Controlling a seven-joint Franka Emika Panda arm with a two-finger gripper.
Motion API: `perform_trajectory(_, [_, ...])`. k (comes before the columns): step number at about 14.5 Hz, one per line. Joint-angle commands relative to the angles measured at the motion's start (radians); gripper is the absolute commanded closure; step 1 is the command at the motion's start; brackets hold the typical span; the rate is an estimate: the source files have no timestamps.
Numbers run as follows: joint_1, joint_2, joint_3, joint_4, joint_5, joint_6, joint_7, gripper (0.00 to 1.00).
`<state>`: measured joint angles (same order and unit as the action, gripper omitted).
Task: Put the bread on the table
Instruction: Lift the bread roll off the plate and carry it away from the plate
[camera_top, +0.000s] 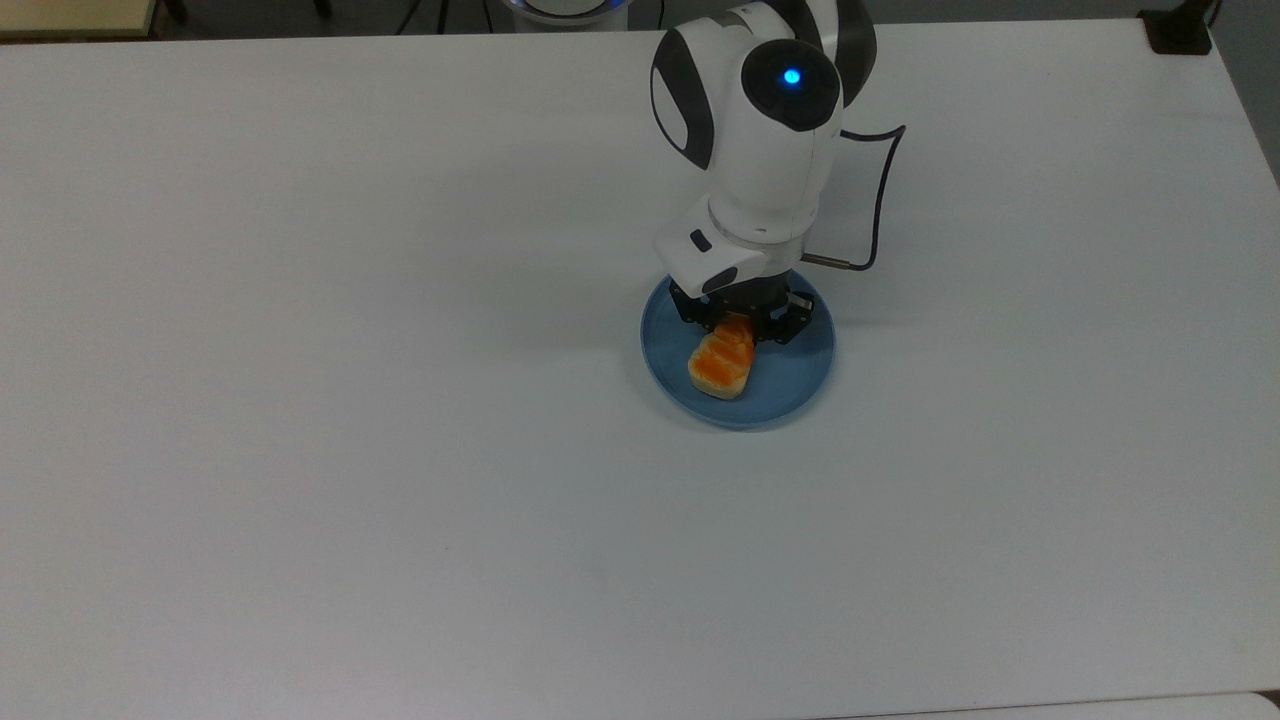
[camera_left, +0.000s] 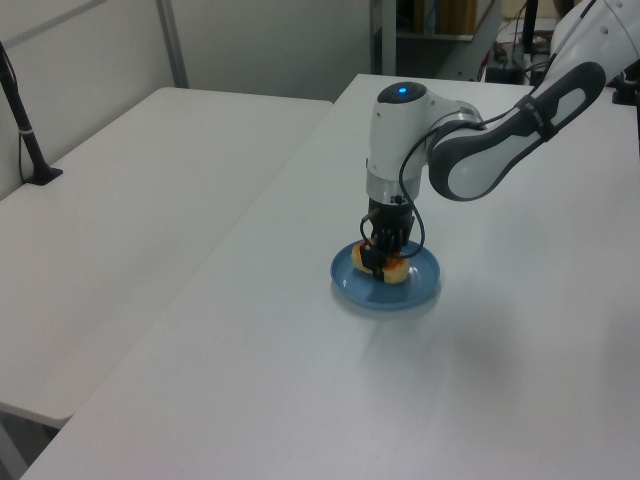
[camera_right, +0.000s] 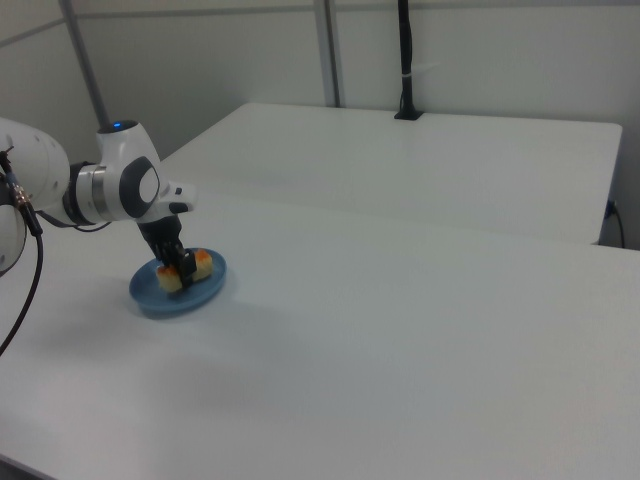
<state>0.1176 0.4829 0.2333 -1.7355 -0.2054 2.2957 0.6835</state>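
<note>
Support surface: my white table (camera_top: 300, 400).
One blue plate (camera_top: 795, 385) rests directly on it, right of centre in the top view.

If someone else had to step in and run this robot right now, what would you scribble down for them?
Gripper: down over the bread, a finger on each side of its middle; whether it has actually closed on it can't be told.
Bread: lying on the blue plate, which sits on the table.
Done: gripper lowered around the bread.
Left: close the grip if not yet firm, lift the bread, carry it off the plate, set it on bare table.
</note>
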Motion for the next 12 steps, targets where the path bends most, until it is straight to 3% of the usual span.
perform_trajectory(1, [-0.028,-0.087,0.0,-0.012,0.0,-0.04,-0.036,0.66])
perform_trajectory(4, [-0.143,-0.17,-0.002,-0.01,0.056,-0.154,-0.276,0.66])
perform_trajectory(8, [-0.326,-0.184,-0.032,0.008,0.09,-0.189,-0.644,0.66])
perform_trajectory(12, [-0.41,-0.172,-0.077,0.008,0.09,-0.219,-0.87,0.64])
